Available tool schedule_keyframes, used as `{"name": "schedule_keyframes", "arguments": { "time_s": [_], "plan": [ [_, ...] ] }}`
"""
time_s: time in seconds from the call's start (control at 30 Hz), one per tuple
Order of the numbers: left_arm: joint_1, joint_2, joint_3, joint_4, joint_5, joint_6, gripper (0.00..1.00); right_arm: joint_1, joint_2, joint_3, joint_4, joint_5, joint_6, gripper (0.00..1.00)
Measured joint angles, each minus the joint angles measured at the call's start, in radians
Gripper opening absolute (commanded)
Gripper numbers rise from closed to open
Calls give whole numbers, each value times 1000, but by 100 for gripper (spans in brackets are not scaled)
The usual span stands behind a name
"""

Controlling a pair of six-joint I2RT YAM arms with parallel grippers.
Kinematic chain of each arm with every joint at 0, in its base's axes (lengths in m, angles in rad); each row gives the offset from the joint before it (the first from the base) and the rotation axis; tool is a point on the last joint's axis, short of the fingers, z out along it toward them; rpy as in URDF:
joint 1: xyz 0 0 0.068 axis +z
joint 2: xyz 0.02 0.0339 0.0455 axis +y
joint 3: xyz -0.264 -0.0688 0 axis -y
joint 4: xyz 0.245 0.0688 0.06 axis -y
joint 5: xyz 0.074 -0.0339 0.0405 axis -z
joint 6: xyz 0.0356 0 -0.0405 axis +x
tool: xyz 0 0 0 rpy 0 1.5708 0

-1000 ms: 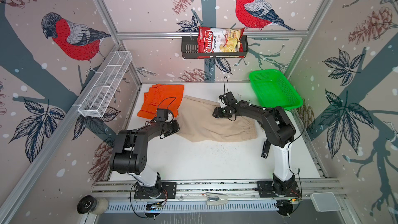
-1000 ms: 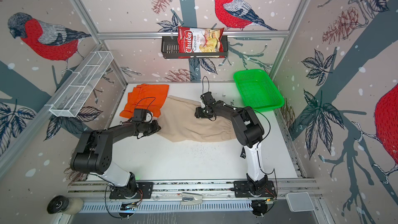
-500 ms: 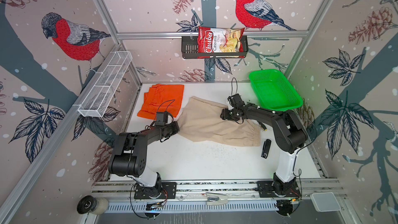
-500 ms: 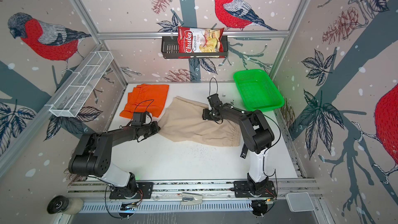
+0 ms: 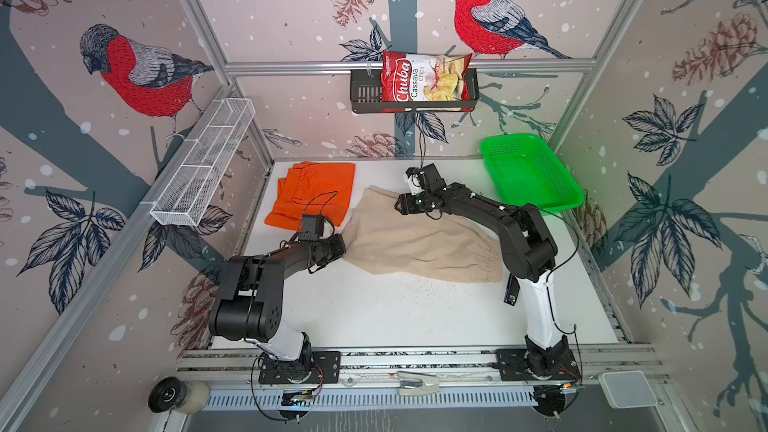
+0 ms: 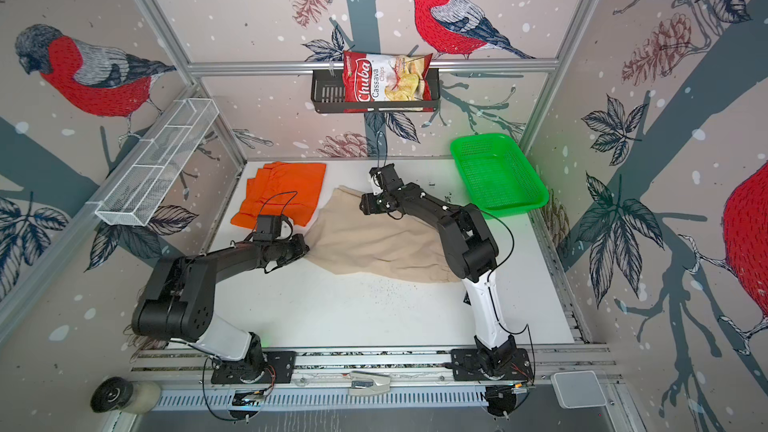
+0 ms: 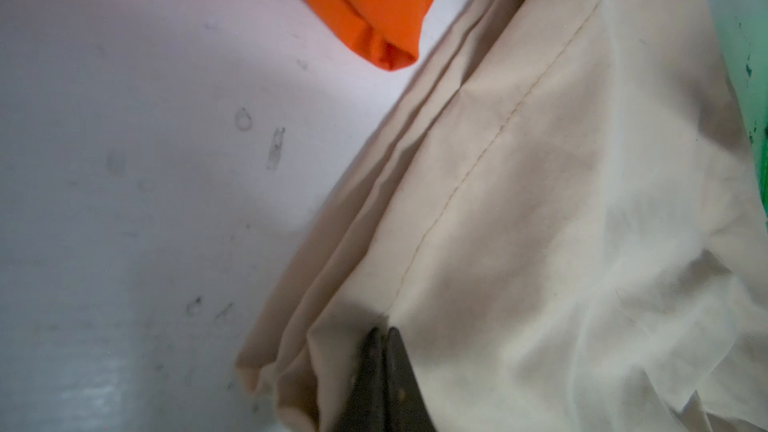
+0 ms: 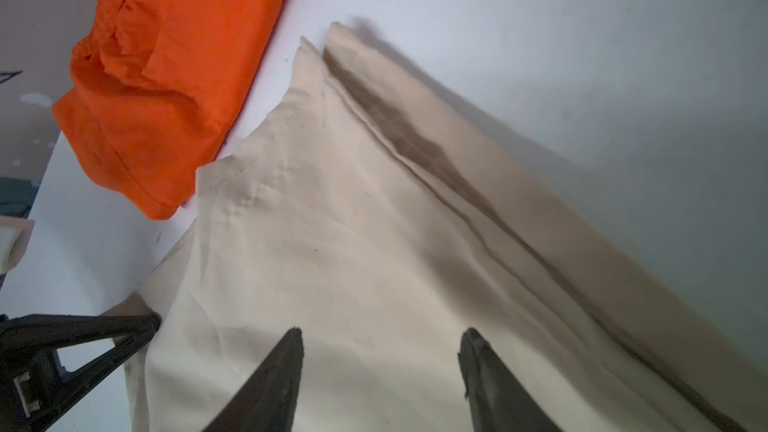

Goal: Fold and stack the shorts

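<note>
The beige shorts (image 5: pixel 424 243) (image 6: pixel 374 238) lie flat across mid-table, with the gathered waist toward the right arm's base. My left gripper (image 5: pixel 343 243) (image 7: pixel 384 330) is shut on a fold of their left hem. Just above their far edge, my right gripper (image 5: pixel 400 206) (image 8: pixel 383 332) stands open, with only beige cloth (image 8: pixel 353 243) below its fingers. The orange shorts (image 5: pixel 316 193) (image 8: pixel 166 76) lie folded at the back left, just beside the beige pair.
A green mesh basket (image 5: pixel 532 176) sits at the back right corner. On the left wall hangs a white wire shelf (image 5: pixel 203 164). A black shelf with a chips bag (image 5: pixel 415 85) is fixed to the back wall. Dark specks (image 5: pixel 415 288) dot the table in front of the shorts.
My right gripper swung right over the beige shorts, then came back left toward their far edge, staying open. The left gripper kept its hold and hardly moved.
</note>
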Motion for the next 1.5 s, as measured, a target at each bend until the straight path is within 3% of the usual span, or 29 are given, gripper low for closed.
{"name": "schedule_keyframes", "arguments": {
  "time_s": [0.23, 0.5, 0.67, 0.83, 1.03, 1.23, 1.5],
  "plan": [
    [0, -46, -42, -3, -22, -30, 7, -38, 103, 60, -42, -13, 31, 61],
    [3, -90, -84, 7, -42, -56, 8, -117, 87, -5, 39, -13, 102, 61],
    [5, -167, -111, -66, -78, -75, 12, -100, 72, -34, 71, 17, 105, 61],
    [5, -299, -108, -174, -101, -86, 31, -32, 45, -39, 25, 37, 109, 62],
    [-36, -430, -23, -222, -103, -100, 30, 42, -58, -23, -19, 21, 109, 62],
    [-99, -365, 44, -204, -73, -98, 24, 87, -274, -225, 35, 37, 165, 61],
    [-204, -108, 163, -86, -14, -93, 22, 207, -332, -460, 89, 11, 268, 61]
  ]
}}
